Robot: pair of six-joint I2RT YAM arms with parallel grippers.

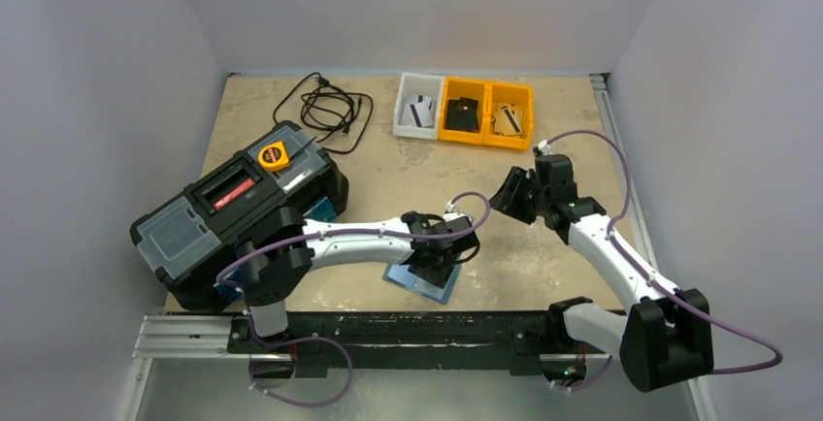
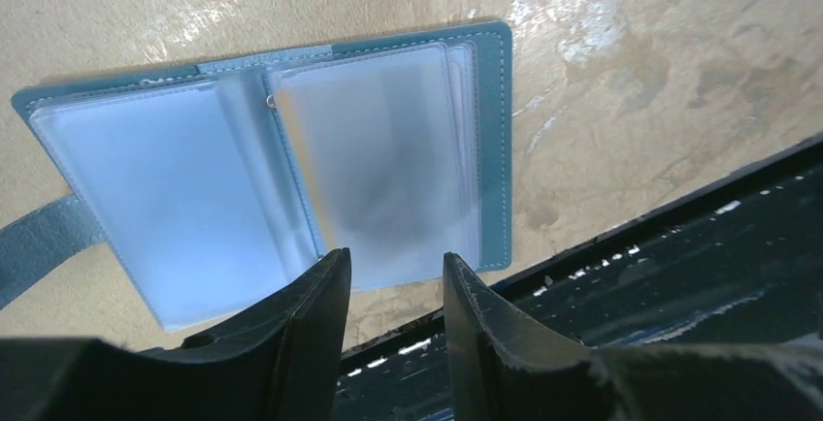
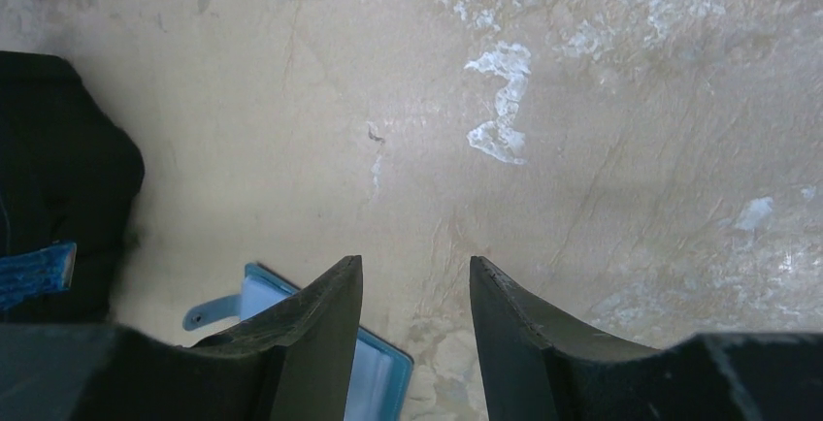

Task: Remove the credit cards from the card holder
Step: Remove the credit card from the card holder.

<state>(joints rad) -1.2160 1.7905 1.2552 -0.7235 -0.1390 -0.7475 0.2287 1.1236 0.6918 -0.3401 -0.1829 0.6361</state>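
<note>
Standing by the table point(image 1: 408, 164), I count two arms, one card holder point(image 2: 272, 178), three small bins, three loose cards, one black toolbox point(image 1: 233, 212), one yellow tape measure point(image 1: 274, 156) on its lid, and one coiled black cable point(image 1: 325, 109).

The bins sit in a row well beyond both hands. The white bin point(image 1: 403, 122) holds a pale card point(image 1: 421, 111) with a black stripe, the middle yellow bin point(image 1: 464, 84) a black card point(image 1: 464, 113), and the end yellow bin point(image 1: 511, 88) a tan card point(image 1: 506, 118).

The card holder lies spread open and flat, just ahead of the fingertips of the left hand point(image 2: 395, 261). That hand's fingers are parted and hold nothing. Its own camera shows the clear pockets. A dim dark shape sits in the stack straight ahead, too blurred to tell what it is; from above the arm hides all this.

The right hand point(image 3: 414, 266) hangs over bare table with its fingers parted and nothing between them. Its camera catches only one end of the card holder.
</note>
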